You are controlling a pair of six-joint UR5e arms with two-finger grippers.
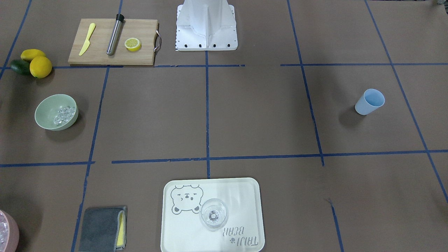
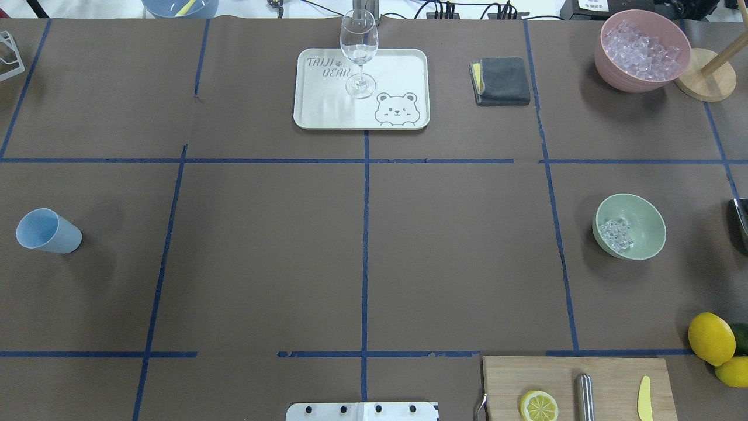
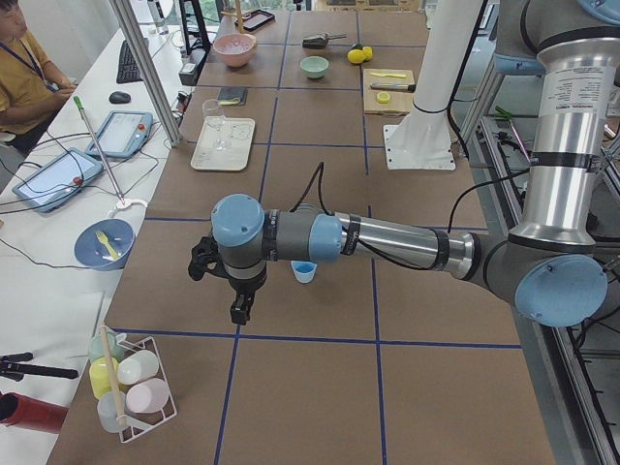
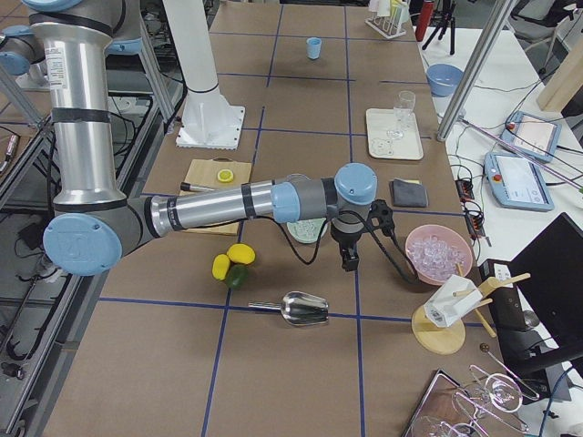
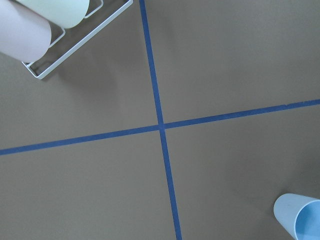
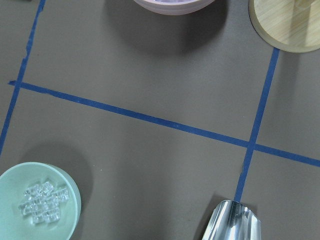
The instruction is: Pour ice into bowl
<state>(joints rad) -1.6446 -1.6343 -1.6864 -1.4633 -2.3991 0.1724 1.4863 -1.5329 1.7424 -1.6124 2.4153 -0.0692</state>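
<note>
Jaws wide open on left gripper [image 3: 239, 306] and right gripper [image 4: 349, 260]. Two bowls [image 2: 643, 219] holding ice [image 2: 617, 235]; several cups [image 2: 48, 231].

Far centre of the brown paper-covered tabletop [image 2: 263, 245]: cream rectangular plastic tray [image 2: 327, 114], clear stemmed wine glass [image 2: 359, 52] standing on its far half. Just right of the tray: folded grey cloth [image 2: 505, 82]. Far right corner: round pink bowl [image 2: 613, 73], round wooden stand base [image 2: 710, 79] just right of it. Mid right: pale sage-green round bowl [image 2: 648, 225], small clear glassy ice pieces [image 2: 616, 235] inside, toward its left; shiny metal scoop [image 2: 741, 213] farther right at the edge. Mid left, well apart: light blue plastic cup [image 2: 49, 232]. Near right: rectangular wooden cutting board [image 2: 608, 371] carrying, left to right, halved lemon [image 2: 538, 406], steel cylinder [image 2: 584, 397], yellow plastic knife [image 2: 644, 399]. Right of the board: two whole yellow lemons [image 2: 710, 338].
</note>
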